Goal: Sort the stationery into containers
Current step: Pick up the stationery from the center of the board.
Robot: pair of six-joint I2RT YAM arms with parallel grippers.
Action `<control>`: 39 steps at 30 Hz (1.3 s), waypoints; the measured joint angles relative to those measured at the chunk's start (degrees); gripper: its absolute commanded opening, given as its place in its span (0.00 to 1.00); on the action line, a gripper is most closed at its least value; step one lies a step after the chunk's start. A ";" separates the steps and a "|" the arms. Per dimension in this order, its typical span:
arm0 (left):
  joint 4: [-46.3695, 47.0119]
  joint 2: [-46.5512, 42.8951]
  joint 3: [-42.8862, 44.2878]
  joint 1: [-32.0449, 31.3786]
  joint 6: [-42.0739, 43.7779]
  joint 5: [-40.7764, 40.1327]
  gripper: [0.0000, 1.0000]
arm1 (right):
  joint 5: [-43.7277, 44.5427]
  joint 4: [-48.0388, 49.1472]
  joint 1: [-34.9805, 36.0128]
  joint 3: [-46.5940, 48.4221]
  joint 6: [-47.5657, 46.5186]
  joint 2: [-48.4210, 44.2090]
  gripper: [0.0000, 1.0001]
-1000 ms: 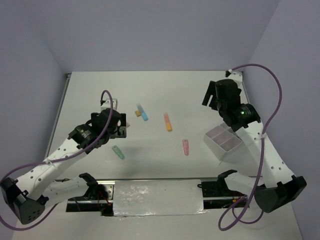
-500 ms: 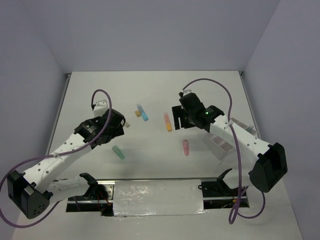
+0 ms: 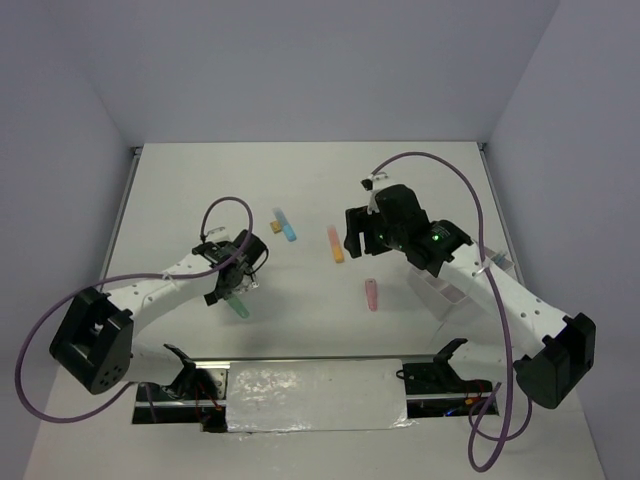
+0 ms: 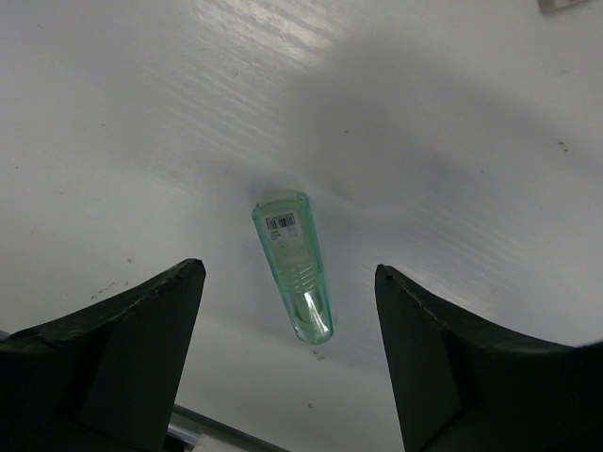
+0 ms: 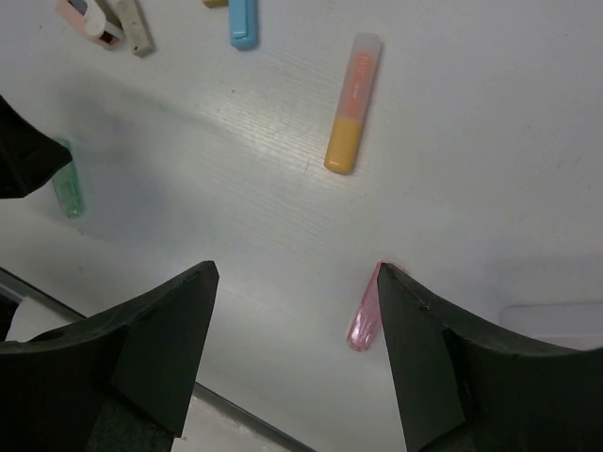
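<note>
Hovering over the near part of the white table (image 3: 180, 180), the left gripper (image 3: 232, 283) has its 2 black fingers (image 4: 122, 358) spread wide, with nothing held. 1 short translucent green marker (image 4: 293, 264) lies flat on the table under the gap and touches neither finger. Its barcode-label end points away from the wrist camera.

To the right, at about the same depth, 1 short translucent pink marker (image 3: 372, 294) lies alone, well apart from the green one. Just right of it sits 1 white plastic divided tray (image 3: 440, 295). Most of it is hidden under the right arm, so its compartments cannot be counted and its contents cannot be told.

A little farther back, the right gripper (image 5: 297, 273) hangs above the table with its 2 fingers apart and empty. In its wrist view the pink marker lies near the tip of 1 finger.

Farther still, 1 orange marker with a pale peach cap (image 3: 336, 244) lies just left of the right gripper. Beyond it and to the left lies 1 light blue marker (image 3: 286, 225), with 1 small tan eraser (image 3: 274, 227) just beside it.

All 4 markers lie on the bare table, outside the tray.
</note>
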 measured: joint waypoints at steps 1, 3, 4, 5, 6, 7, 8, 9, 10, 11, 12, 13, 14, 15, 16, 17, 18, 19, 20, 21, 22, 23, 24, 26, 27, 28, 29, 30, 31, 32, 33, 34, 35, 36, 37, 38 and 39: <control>0.61 0.42 -0.52 0.42 -0.09 0.35 0.85 | -0.50 0.22 0.04 -0.31 -0.20 -0.44 0.76; 1.95 1.55 -1.51 1.27 -0.17 0.81 0.84 | -1.31 0.59 0.09 -0.70 -0.42 -0.83 0.76; 2.51 2.16 -1.97 1.66 -0.15 1.03 0.81 | -1.88 0.70 0.09 -0.83 -0.48 -0.92 0.76; 3.13 2.69 -2.43 2.01 -0.15 1.29 0.81 | -2.38 0.81 0.09 -0.94 -0.59 -0.96 0.76; 3.63 3.17 -2.78 2.34 -0.09 1.57 0.78 | -2.78 0.81 0.09 -0.98 -0.61 -0.96 0.76; 4.09 3.58 -3.06 2.56 -0.07 1.84 0.78 | -3.21 0.81 0.11 -1.01 -0.63 -0.96 0.76; 4.57 3.93 -3.26 2.71 0.00 2.05 0.78 | -3.48 0.83 0.13 -1.01 -0.63 -0.96 0.76; 5.05 4.24 -3.34 2.75 0.07 2.38 0.77 | -3.80 0.83 0.20 -1.01 -0.63 -0.96 0.76; 5.57 4.57 -3.37 2.80 0.11 2.67 0.77 | -3.98 0.85 0.24 -1.01 -0.63 -1.01 0.76; 6.19 4.90 -3.43 2.80 0.09 2.97 0.77 | -4.13 0.87 0.33 -1.01 -0.63 -1.03 0.76; 6.91 5.25 -3.58 2.80 0.09 3.28 0.74 | -4.33 0.90 0.35 -1.01 -0.63 -1.07 0.76; 7.45 5.60 -3.80 2.80 0.09 3.56 0.72 | -4.46 0.98 0.37 -1.01 -0.63 -1.11 0.76; 7.93 5.95 -4.09 2.80 0.04 3.80 0.70 | -4.57 1.07 0.39 -1.01 -0.63 -1.20 0.76; 8.41 6.08 -4.26 2.80 -0.04 4.04 0.69 | -4.74 1.16 0.42 -1.01 -0.63 -1.25 0.76; 9.03 6.08 -4.44 2.80 -0.20 4.17 0.68 | -4.92 1.22 0.42 -1.01 -0.63 -1.31 0.76; 9.55 6.08 -4.61 2.80 -0.28 4.33 0.68 | -5.03 1.22 0.44 -1.01 -0.63 -1.40 0.76; 9.90 5.95 -4.76 2.80 -0.42 4.42 0.65 | -5.11 1.22 0.44 -1.01 -0.63 -1.44 0.76; 10.27 5.77 -5.05 2.80 -0.98 4.57 0.60 | -5.18 1.22 0.46 -1.01 -0.63 -1.53 0.76; 10.75 5.53 -5.33 2.80 -1.31 4.72 0.50 | -5.20 1.22 0.46 -1.01 -0.63 -1.62 0.76; 11.47 5.29 -5.70 2.80 -1.42 4.87 0.44 | -5.22 1.22 0.46 -1.01 -0.63 -1.66 0.76; 11.89 5.05 -6.01 2.80 -1.44 4.85 0.39 | -5.25 1.25 0.46 -1.01 -0.63 -1.73 0.76; 12.15 4.79 -6.25 2.80 -1.49 4.83 0.30 | -5.29 1.25 0.46 -1.01 -0.63 -1.77 0.76; 12.31 4.63 -6.43 2.80 -1.60 4.83 0.26 | -5.40 1.29 0.46 -1.01 -0.63 -1.77 0.76; 12.55 4.39 -6.58 2.78 -1.18 4.85 0.13 | -5.84 1.64 0.46 -1.05 -0.61 -1.77 0.76; 12.59 4.33 -6.64 2.78 -1.18 4.90 0.08 | -6.23 2.01 0.46 -1.09 -0.61 -1.77 0.77; 12.59 4.26 -6.67 2.78 -1.20 4.92 0.03 | -6.91 2.60 0.46 -1.25 -0.63 -1.86 0.77; 12.57 4.17 -6.67 2.78 -1.18 4.94 0.02 | -7.43 3.52 0.46 -1.57 -0.57 -1.97 0.77; 12.48 4.00 -6.67 2.78 -1.18 4.94 0.00 | -8.13 4.85 0.46 -2.27 -0.52 -2.27 0.77; 12.31 3.89 -6.64 2.80 -1.18 5.09 0.00 | -8.55 5.73 0.46 -2.95 -0.37 -2.45 0.77; 12.00 3.76 -6.56 2.80 -1.18 5.22 0.00 | -9.14 6.56 0.46 -3.69 -0.24 -2.62 0.77; 11.45 3.54 -6.40 2.82 -1.18 5.46 0.00 | -9.75 7.41 0.46 -4.39 -0.04 -2.67 0.77; 10.99 3.28 -6.19 2.82 -1.18 5.60 0.00 | -10.43 8.31 0.46 -5.14 0.28 -2.62 0.77; 9.84 2.71 -5.57 2.82 -1.18 5.81 0.00 | -11.21 9.35 0.46 -5.90 0.72 -2.58 0.77; 9.11 1.88 -4.79 2.82 -1.20 6.05 0.00 | -12.31 10.95 0.48 -6.95 1.31 -2.58 0.77; 8.61 0.90 -4.00 2.82 -1.20 6.16 0.00 | -13.31 12.85 0.57 -8.26 2.05 -2.60 0.77; 8.13 -0.44 -2.93 2.82 -1.25 6.32 0.00 | -14.34 15.39 0.76 -9.92 3.02 -2.69 0.77; 8.00 -1.79 -1.97 2.82 -1.42 6.38 0.00 | -15.04 17.97 1.22 -11.69 4.09 -2.80 0.77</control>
